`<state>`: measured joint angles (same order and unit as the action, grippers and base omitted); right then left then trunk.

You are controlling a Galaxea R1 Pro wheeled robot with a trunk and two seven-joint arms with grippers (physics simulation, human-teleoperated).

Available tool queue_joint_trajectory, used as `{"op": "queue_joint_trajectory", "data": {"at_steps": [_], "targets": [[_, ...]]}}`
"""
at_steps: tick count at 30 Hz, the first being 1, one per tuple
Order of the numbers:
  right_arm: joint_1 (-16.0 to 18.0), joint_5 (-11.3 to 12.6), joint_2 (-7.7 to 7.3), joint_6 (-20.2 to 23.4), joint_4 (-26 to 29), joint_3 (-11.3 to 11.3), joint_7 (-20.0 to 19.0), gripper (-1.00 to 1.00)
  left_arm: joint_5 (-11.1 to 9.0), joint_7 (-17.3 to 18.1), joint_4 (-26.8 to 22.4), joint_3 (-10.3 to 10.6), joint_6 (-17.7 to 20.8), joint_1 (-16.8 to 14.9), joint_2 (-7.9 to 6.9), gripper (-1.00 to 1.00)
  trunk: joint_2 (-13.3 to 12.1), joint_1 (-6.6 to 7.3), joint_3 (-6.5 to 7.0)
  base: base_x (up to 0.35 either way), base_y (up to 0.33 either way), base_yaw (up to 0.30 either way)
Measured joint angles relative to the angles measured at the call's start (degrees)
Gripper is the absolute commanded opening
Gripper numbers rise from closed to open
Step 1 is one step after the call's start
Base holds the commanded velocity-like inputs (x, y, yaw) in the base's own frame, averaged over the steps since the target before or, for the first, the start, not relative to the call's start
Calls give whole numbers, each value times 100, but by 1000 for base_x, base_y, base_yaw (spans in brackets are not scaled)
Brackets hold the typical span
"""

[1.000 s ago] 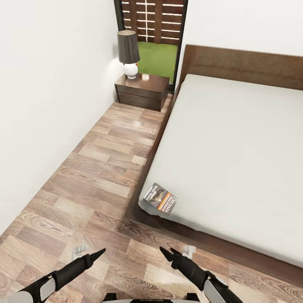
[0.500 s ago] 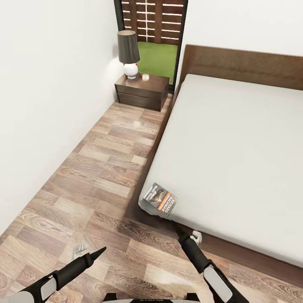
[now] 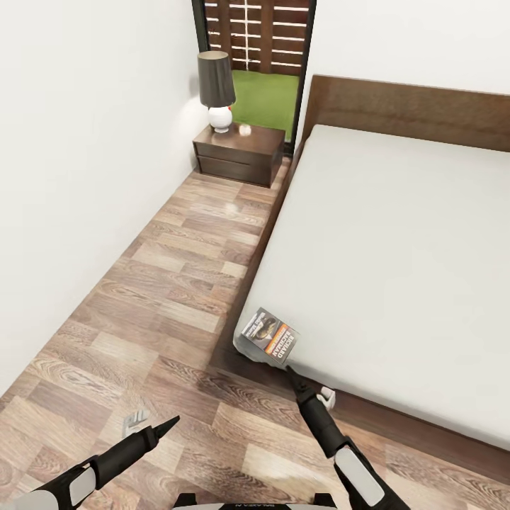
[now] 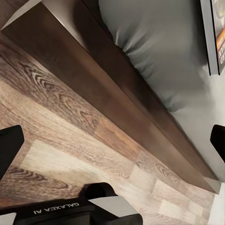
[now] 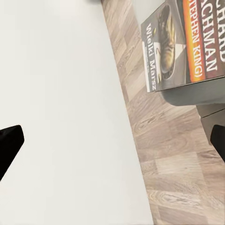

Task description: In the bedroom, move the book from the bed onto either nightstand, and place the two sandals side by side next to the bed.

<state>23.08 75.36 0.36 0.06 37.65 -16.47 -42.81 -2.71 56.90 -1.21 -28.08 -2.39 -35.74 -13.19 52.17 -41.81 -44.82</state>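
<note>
The book point(image 3: 270, 336) lies flat on the very corner of the bed's point(image 3: 397, 255) grey mattress, at the foot end, its cover up and one edge almost level with the mattress edge. The right hand point(image 3: 292, 375) sits just short of that corner, tip pointing at the book from below the mattress line; in the right wrist view its two fingers stand wide apart with nothing between them, and the book point(image 5: 187, 44) lies ahead of them, off to one side and not centred between the fingers. The left hand point(image 3: 167, 425) hangs over the wood floor point(image 3: 156, 283) away from the bed, also spread and empty. Far from the book, up past the headboard end of the bed, stands the nightstand point(image 3: 239, 154) with a dark-shaded lamp point(image 3: 216, 88) on it.

The risk I see is the book's thinness and its perch. A finger arriving low could nudge it off the corner onto the floor, or dig into the soft mattress and slide under nothing. Coming in off-centre, the hand might catch only the cover and fan the pages.
</note>
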Motion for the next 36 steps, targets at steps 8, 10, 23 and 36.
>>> {"op": "queue_joint_trajectory", "data": {"at_steps": [8, 10, 23, 36], "targets": [[-2, 42, 10, 9, 32, -2, -15, 100, -6, 2, 0, -5, 0, 0, 2, 100, 0, 0, 0, 0, 0, 0], [-1, 43, 10, 10, 33, -2, -16, 100, -10, 2, 0, -7, 0, 0, 1, 100, 0, 0, 0, 0, 0, 0], [0, 53, 11, 10, 19, -2, -15, 100, -14, -2, 0, -8, 8, 0, -5, 100, 39, -21, -17, 0, 0, 0], [0, 53, 11, 10, 19, -1, -13, 100, -8, -7, 0, -6, 8, 0, 0, 100, 560, -307, -251, 0, 0, 0]]}}
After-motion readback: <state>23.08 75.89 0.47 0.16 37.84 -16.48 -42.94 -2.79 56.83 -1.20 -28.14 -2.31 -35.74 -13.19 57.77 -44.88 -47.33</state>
